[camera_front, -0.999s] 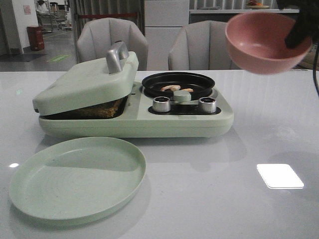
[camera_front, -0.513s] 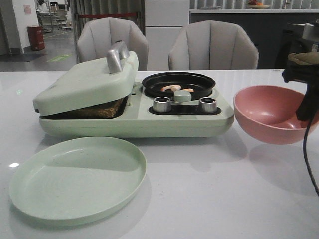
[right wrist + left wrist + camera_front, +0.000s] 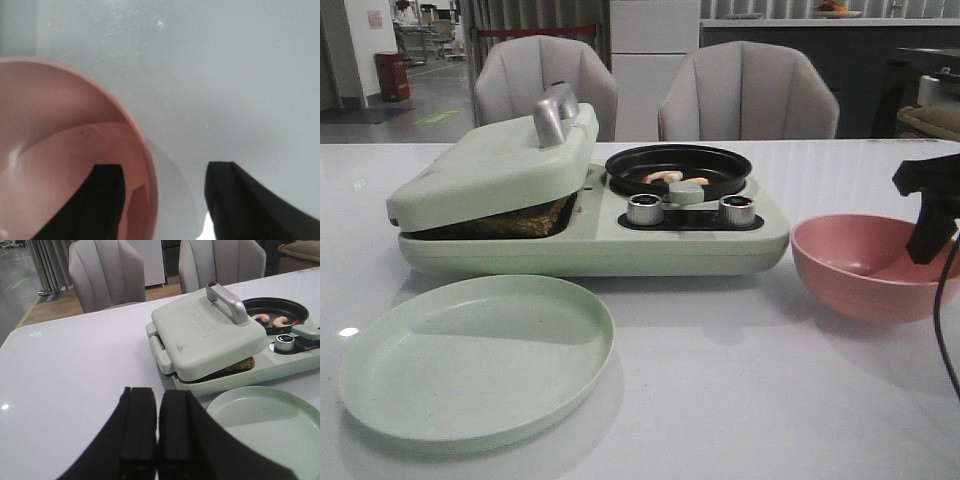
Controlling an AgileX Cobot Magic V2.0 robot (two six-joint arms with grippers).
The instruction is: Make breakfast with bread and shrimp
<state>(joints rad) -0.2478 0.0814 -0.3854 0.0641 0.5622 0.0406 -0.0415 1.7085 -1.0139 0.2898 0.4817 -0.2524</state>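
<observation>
Your right gripper (image 3: 162, 200) straddles the far-right rim of the pink bowl (image 3: 865, 265), one finger inside and one outside, with a clear gap on each side of the rim, so the jaws look released, not clamped. The bowl looks empty and seems to rest on the table (image 3: 740, 390), just right of the green breakfast maker (image 3: 595, 235). If you are setting the bowl down, lift straight up so neither finger catches the rim and drags or tips it, and only swing away once both fingers are above the edge. The shrimp (image 3: 672, 179) lie in the small black pan (image 3: 678, 168) on the right half of the appliance, a few pale curled pieces. The bread (image 3: 515, 222) is in the press on the left half, only its brown edge showing under the tilted lid (image 3: 495, 165), which does not sit flat. Your left gripper (image 3: 156, 432) hangs over bare table to the near left of the appliance, its fingers pressed together on nothing. Keep the green plate (image 3: 475, 355) in front undisturbed, since it is probably where the food will go.
</observation>
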